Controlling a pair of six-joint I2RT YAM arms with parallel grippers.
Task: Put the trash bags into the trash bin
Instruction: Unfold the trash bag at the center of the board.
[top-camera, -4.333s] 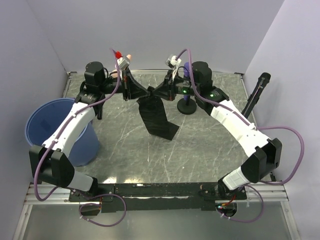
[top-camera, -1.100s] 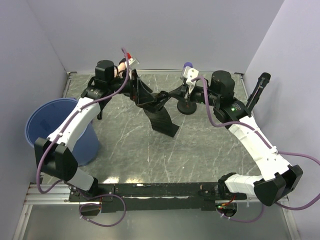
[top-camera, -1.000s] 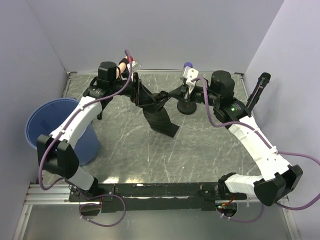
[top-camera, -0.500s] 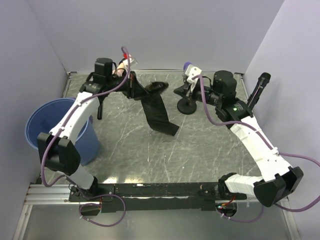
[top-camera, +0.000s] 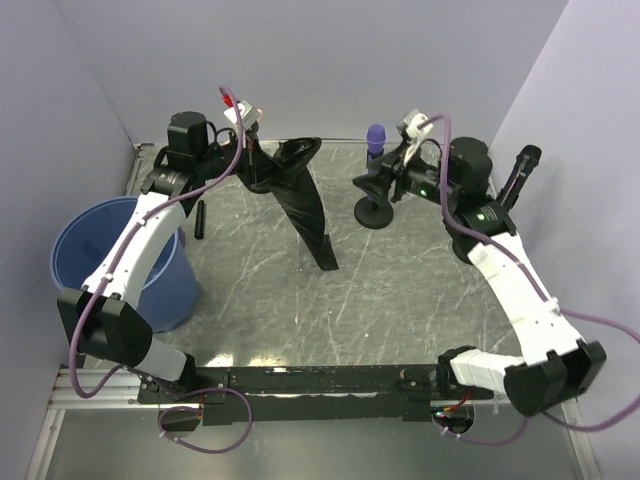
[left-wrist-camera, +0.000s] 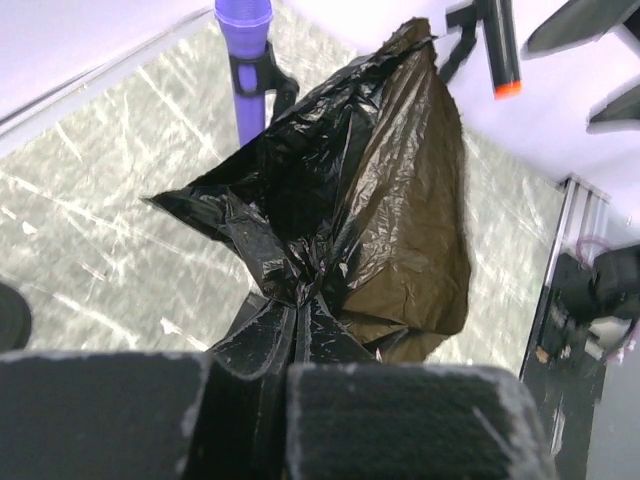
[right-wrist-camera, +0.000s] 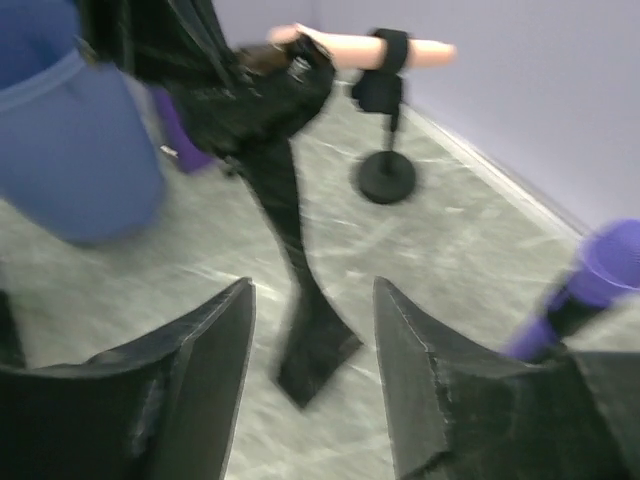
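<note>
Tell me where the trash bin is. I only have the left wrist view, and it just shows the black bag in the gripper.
Observer: The trash bin stands at the left of the top view, beside the left arm.
Operator: Is the right gripper on the bag too?
Observer: No. The right gripper is open and apart from the trash bag, near the purple-topped stand.
Operator: Anything in the bin yet?
Observer: Nothing that shows, though the left arm hides part of its inside.
</note>
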